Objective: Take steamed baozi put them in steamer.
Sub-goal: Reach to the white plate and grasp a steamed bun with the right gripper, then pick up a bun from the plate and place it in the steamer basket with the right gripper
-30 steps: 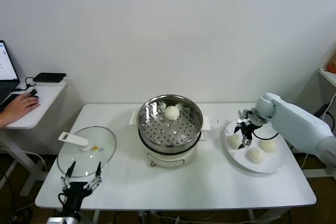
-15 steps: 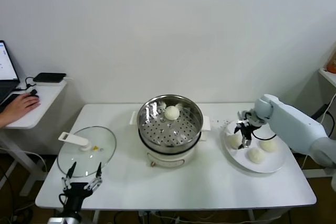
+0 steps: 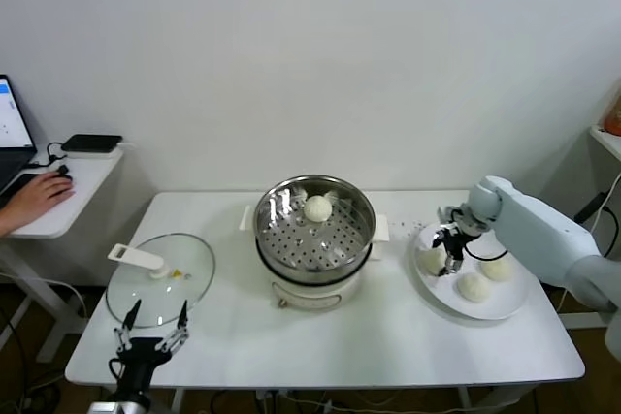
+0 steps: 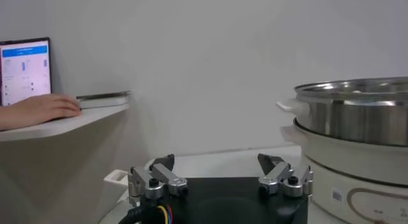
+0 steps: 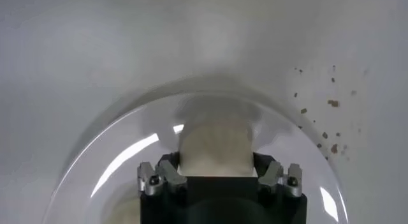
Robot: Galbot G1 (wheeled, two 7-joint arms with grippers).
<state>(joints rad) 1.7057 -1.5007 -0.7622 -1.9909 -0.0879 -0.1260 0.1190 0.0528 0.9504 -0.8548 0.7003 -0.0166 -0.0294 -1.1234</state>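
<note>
The steamer (image 3: 313, 239) stands mid-table with one baozi (image 3: 317, 207) on its perforated bottom. Three more baozi lie on the white plate (image 3: 505, 309) at the right: one on the plate's left (image 3: 431, 262), one in front (image 3: 473, 287), one on the right (image 3: 499, 268). My right gripper (image 3: 450, 251) is down at the left baozi. In the right wrist view it (image 5: 217, 166) is open, with that baozi (image 5: 215, 142) between its fingers, one on each side. My left gripper (image 3: 150, 329) is open and empty, held raised at the table's front left; it also shows in the left wrist view (image 4: 217, 166).
A round glass lid (image 3: 160, 278) with a white handle lies on the table's left part. Crumbs (image 3: 412, 225) lie between the steamer and the plate. A side table (image 3: 58, 191) at the far left holds a laptop and a person's hand.
My right gripper has shifted slightly lower and nearer around the left baozi on the plate. The left arm, the steamer and the other baozi have not moved.
</note>
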